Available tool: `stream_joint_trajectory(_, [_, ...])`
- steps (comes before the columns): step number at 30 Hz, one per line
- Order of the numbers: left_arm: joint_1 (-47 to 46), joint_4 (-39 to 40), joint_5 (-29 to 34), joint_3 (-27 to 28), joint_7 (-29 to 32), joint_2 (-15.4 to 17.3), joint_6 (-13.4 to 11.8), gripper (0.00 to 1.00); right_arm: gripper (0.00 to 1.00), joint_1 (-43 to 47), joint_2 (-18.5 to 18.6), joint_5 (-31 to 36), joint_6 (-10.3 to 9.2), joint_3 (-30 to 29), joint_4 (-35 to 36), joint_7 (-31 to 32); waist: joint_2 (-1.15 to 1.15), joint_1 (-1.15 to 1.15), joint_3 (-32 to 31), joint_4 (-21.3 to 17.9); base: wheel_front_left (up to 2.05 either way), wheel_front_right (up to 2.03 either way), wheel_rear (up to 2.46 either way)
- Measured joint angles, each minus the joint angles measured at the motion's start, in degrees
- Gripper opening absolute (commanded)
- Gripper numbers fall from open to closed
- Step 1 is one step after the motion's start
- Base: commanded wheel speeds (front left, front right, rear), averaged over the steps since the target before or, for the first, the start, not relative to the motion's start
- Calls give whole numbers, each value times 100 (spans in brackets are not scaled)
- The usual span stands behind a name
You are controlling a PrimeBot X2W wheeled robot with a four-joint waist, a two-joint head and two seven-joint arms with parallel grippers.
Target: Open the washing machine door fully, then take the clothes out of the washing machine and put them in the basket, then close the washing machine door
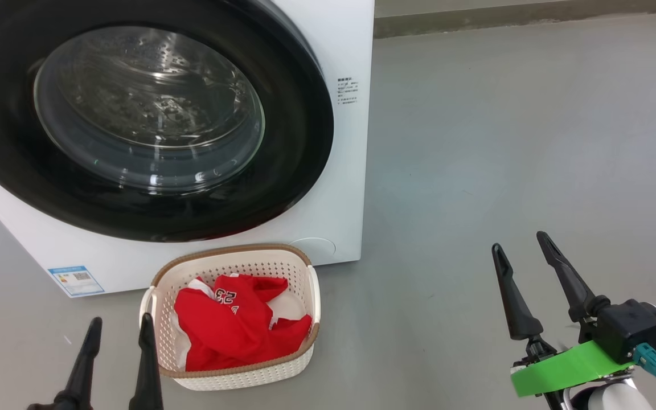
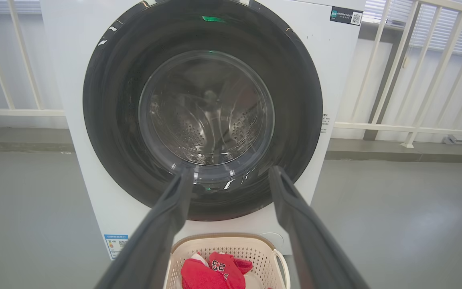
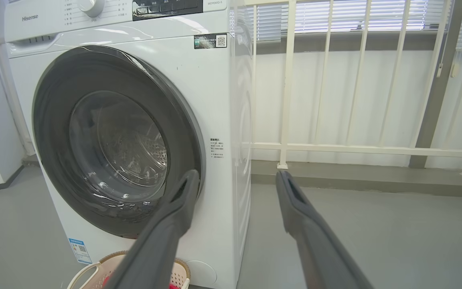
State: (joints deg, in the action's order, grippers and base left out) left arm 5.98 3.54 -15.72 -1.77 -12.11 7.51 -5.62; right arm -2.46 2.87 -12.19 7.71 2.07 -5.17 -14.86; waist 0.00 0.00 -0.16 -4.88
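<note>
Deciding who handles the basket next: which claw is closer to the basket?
The left claw, right beside the basket at its left handle; the right claw is far off to the other side.

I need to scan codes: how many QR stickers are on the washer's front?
2: a black sticker at the washer's upper right, a blue label at its lower left. Others may be hidden.

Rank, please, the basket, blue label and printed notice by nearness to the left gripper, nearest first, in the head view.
From the left gripper:
1. basket, beside its fingers.
2. blue label, low on the washer.
3. printed notice, right of the door.
</note>
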Motion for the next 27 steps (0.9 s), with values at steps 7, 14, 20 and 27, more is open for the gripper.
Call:
stream_joint_trajectory(7, [31,-460,-2,-81,0,-175,-3,0,0,241,-32,-20,1,65,-472,24,0,0,-4,7,0,0,0])
stream_joint_trajectory(14, [66,-558,-385,-87,94,-199,19,0,0,329,-42,-416,1,63,-531,82,0,4,-16,34,0,0,0])
stream_joint_trajectory(20, [61,-633,-758,-73,157,-202,83,0,0,328,-36,-835,1,54,-558,185,0,1,-1,58,0,0,0])
stream_joint_trajectory(27, [52,-714,-1128,-45,247,-205,155,0,0,328,-14,-1234,1,43,-586,256,0,1,1,81,0,0,0])
